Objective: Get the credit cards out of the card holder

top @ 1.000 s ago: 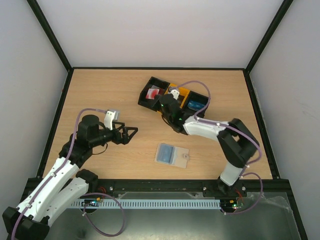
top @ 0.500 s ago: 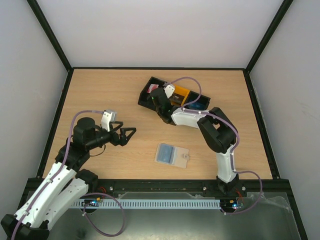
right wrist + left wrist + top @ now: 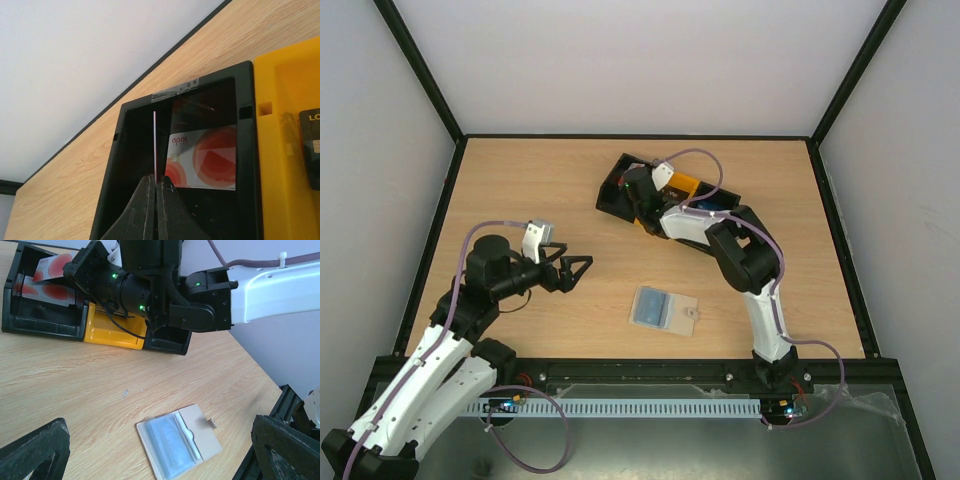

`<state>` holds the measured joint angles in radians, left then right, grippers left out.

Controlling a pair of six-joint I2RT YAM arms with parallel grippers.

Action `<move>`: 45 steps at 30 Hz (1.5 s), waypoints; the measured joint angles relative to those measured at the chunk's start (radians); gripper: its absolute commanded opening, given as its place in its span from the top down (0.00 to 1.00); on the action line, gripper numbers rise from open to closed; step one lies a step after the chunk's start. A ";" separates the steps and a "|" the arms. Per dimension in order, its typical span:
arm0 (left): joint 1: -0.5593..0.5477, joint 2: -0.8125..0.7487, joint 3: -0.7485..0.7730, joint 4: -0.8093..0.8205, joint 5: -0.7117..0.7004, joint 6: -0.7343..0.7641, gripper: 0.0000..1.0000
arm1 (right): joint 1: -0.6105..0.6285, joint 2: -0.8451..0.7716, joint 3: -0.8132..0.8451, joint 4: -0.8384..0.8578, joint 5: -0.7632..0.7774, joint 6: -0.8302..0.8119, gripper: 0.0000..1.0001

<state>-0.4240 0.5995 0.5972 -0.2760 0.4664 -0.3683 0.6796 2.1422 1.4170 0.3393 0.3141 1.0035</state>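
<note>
Since a second ago the right arm has come down lower over the black-and-yellow three-compartment plastic tray (image 3: 45, 329), staying above its left black bay, while the left arm has risen a little and then held its place. Over that black bay the right gripper (image 3: 155, 179) now hangs with its two dark fingers pressed together, pinching what appears to be a thin plastic credit card (image 3: 155, 145), seen edge-on as a pale vertical line rising from the tips. Beneath it, flat on the floor of the bay, lies a white credit card with red circles (image 3: 205, 157), and a dark card (image 3: 312, 150) shows at the edge of the yellow bay (image 3: 280, 100). On the other side the left gripper (image 3: 585, 270) is spread wide and holds nothing, hovering over the light wooden table (image 3: 520, 180) to the left of the flat translucent grey-blue plastic card holder (image 3: 172, 442). That sleeve lies on the table near the front edge, well apart from the tray and from both grippers. By this layout the task looks well advanced: at least two cards already rest in the tray and a third seems ready to be let go. Whether the sleeve still holds a card I cannot tell, since its bluish patch may be only its own tint
</note>
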 measured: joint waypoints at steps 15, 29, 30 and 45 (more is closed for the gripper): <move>0.000 -0.011 0.000 0.001 0.001 0.000 0.00 | -0.039 0.131 0.142 -0.005 -0.058 0.068 0.91; 0.000 -0.018 0.000 0.001 0.000 0.000 0.00 | -0.041 0.128 0.197 -0.094 -0.056 0.105 0.68; 0.000 -0.018 0.000 0.001 0.000 0.000 0.00 | -0.041 0.124 0.201 -0.107 -0.055 0.103 0.67; 0.000 0.006 -0.003 0.000 -0.031 -0.005 0.00 | -0.043 -0.035 0.208 -0.309 -0.059 0.024 0.51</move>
<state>-0.4240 0.6052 0.5941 -0.2756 0.4351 -0.3737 0.6361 2.1067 1.6249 0.0303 0.2554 1.0279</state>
